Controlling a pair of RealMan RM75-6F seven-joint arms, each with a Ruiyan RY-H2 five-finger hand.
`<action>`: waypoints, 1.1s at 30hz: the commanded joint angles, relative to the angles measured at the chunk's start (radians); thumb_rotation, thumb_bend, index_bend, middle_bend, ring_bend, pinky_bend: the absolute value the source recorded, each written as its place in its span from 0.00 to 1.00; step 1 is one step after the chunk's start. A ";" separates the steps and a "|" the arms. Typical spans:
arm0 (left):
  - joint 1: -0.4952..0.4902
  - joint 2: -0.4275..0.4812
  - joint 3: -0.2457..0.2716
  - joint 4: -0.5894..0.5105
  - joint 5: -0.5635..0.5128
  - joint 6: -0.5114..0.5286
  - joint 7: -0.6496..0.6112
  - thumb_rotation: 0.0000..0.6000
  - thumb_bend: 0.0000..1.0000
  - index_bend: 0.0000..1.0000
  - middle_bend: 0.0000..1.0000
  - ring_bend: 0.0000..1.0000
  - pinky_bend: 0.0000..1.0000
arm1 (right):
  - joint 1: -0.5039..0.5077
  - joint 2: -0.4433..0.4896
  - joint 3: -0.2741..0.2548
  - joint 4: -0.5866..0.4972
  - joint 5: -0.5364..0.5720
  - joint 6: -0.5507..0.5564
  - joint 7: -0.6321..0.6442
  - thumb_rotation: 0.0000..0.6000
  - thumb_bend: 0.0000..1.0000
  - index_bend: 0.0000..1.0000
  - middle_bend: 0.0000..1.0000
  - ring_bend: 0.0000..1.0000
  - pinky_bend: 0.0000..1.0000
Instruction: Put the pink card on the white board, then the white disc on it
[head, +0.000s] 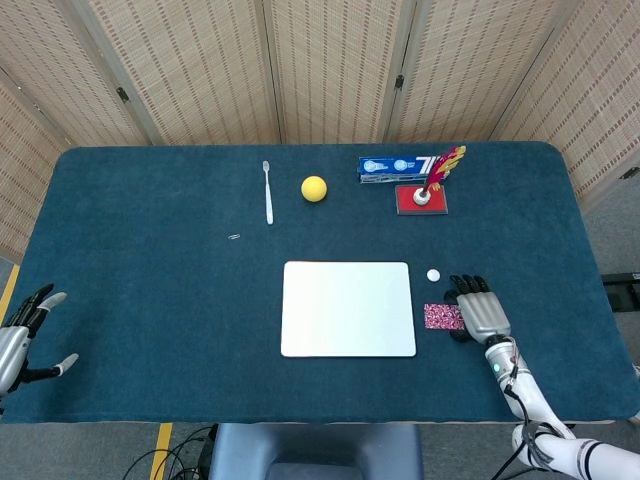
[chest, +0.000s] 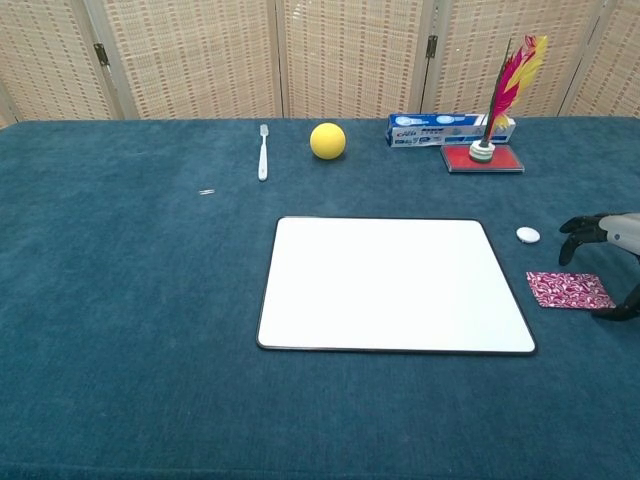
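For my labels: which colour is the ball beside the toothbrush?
The ball is plain yellow; the chest view shows it best.

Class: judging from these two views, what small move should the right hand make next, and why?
Probably lower the right hand and close its fingers on the pink card. The card lies flat on the table, off the white board, and the hand holds nothing.

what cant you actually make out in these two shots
- Right hand by the pink card: chest view's right edge cuts it off, and head view looks down on its back, so contact with the card is unclear.
- Left hand: cut by head view's left edge, absent from chest view.
- Small pale object near the toothbrush: too small to identify.
- Blue box print: too small to read.
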 joint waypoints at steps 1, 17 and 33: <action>-0.001 -0.002 -0.002 -0.002 -0.004 -0.002 0.006 1.00 0.26 0.13 0.00 0.00 0.22 | 0.013 0.002 0.005 0.005 0.018 -0.019 -0.007 1.00 0.13 0.32 0.08 0.00 0.00; 0.001 -0.006 -0.022 -0.014 -0.059 -0.022 0.052 1.00 0.26 0.11 0.00 0.00 0.22 | 0.035 0.001 0.004 -0.008 0.033 -0.007 -0.007 1.00 0.18 0.49 0.17 0.00 0.00; -0.015 -0.001 -0.035 -0.010 -0.091 -0.071 0.042 1.00 0.26 0.11 0.00 0.00 0.22 | 0.137 0.018 0.079 -0.109 0.037 -0.017 -0.032 1.00 0.18 0.49 0.17 0.00 0.00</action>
